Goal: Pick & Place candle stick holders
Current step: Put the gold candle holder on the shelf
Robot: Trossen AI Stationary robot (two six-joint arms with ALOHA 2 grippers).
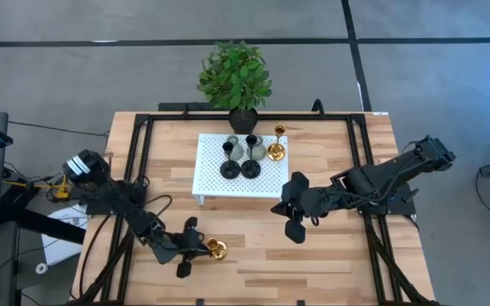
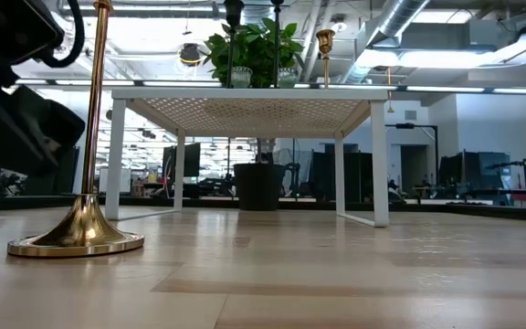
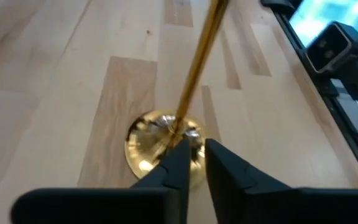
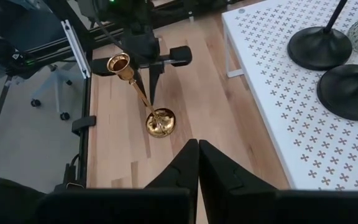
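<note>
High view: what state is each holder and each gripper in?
Table gold holder: upright, not gripped.
Platform gold holder: upright.
Black holders: upright on platform.
Grey-green holders: upright on platform.
Left gripper: shut, empty.
Right gripper: shut, empty.
</note>
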